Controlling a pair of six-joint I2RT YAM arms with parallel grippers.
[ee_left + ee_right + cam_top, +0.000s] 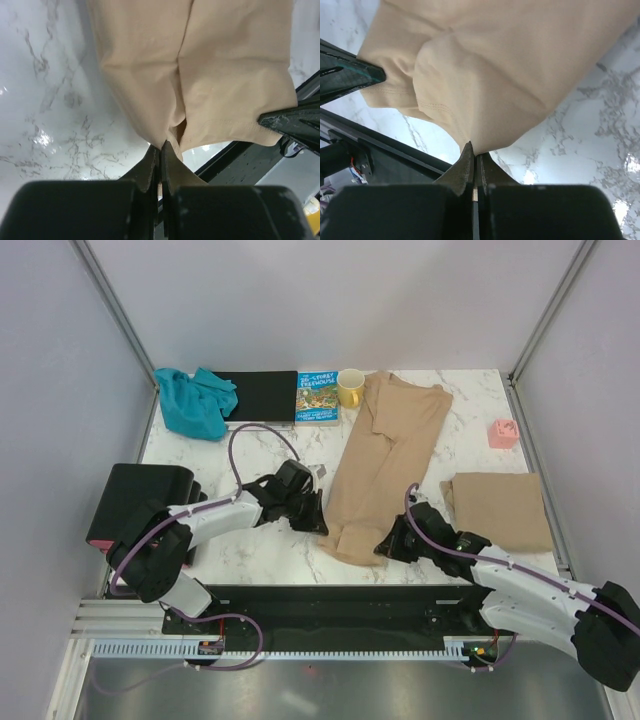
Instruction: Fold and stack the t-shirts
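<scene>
A tan t-shirt (385, 455) lies folded lengthwise down the middle of the marble table. My left gripper (318, 512) is shut on its near left corner; the pinched cloth (165, 100) shows in the left wrist view. My right gripper (385, 545) is shut on its near right corner; that cloth (490, 85) shows in the right wrist view. A second tan t-shirt (498, 508) lies folded at the right. A teal-blue garment (197, 400) lies crumpled at the far left.
A black board (262, 395), a picture book (317, 398) and a yellow mug (350, 388) line the far edge. A small pink object (503, 433) sits at the far right. A black box (140, 500) stands at the left edge.
</scene>
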